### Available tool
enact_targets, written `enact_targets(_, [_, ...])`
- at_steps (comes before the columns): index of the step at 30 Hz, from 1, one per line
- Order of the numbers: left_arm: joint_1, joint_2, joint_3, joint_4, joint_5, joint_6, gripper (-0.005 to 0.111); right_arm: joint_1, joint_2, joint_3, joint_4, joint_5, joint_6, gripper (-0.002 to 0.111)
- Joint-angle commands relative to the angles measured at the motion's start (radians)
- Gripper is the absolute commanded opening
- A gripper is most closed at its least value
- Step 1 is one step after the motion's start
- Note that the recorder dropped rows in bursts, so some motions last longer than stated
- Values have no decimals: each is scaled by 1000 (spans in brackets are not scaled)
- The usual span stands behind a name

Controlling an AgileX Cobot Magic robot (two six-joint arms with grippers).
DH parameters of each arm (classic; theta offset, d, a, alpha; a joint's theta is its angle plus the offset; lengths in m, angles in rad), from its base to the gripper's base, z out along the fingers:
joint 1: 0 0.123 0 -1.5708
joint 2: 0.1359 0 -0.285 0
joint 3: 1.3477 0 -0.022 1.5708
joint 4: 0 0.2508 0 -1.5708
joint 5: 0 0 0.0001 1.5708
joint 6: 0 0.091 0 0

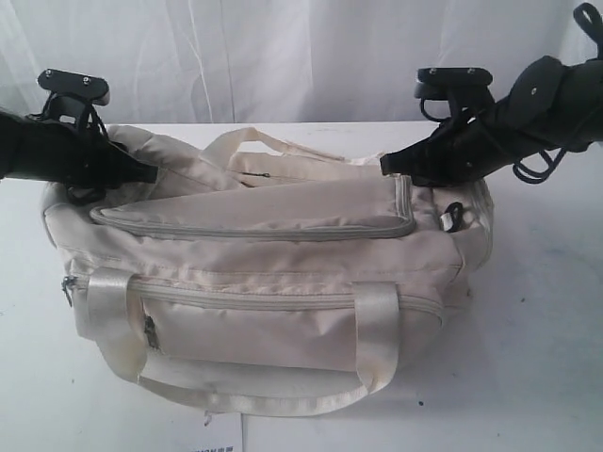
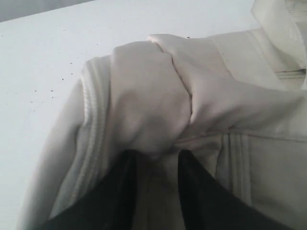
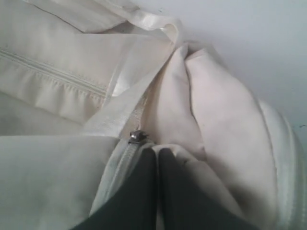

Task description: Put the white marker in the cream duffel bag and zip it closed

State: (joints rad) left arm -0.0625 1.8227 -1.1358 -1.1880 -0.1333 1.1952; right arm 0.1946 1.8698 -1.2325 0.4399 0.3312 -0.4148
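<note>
Two pincers, one cream duffel bag [image 1: 283, 264], one white tabletop [image 1: 537, 358] carrying it. Item one, white marker: not visible in any view; whether it lies inside the bag cannot be told. Item two, the bag: lies lengthwise, front pocket and webbing handle [image 1: 377, 330] facing the exterior view, top flap [image 1: 264, 212] down with its grey zipper run along the front edge looking closed; the rear edge is hidden. Item three, left pincer [image 2: 156, 157]: at the bag's end on the left arm's side, fingers part-spread over the fabric [image 2: 148, 100], holding nothing, perhaps there to anchor the soft bag so it does not slide or crumple under a zipper pull. Item four, right pincer [image 3: 157, 152]: at the bag's opposite end, near the black clip [image 1: 452, 217], fingers pressed together just beside the zipper slider [image 3: 137, 136]; whether the pull tab sits between them cannot be told. Judged stage: zipping at or near its end, with the slider at the flap's corner.
</note>
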Motion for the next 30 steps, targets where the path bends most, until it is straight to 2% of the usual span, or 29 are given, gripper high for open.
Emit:
enact_targets(1, [39,0,-1,-22,-34,-13,36,-42,8,0,-25,3,-8,3])
enact_targets(5, [64,0,-1,-88,-31,-13,36,-56,8,0,-25,8,-8,3])
enact_targets(12, [73,-28,-7,-91,13,-20,36,-56,-41,0,-23,1,-8,3])
enact_targets(20, [73,-154,-52,-91,155,-60,36,-56,-232,0,-11,-7,-10,3])
enact_targets(30, [73,-331,5,-85,189,-74,36,-51,-462,64,12,12,-36,3])
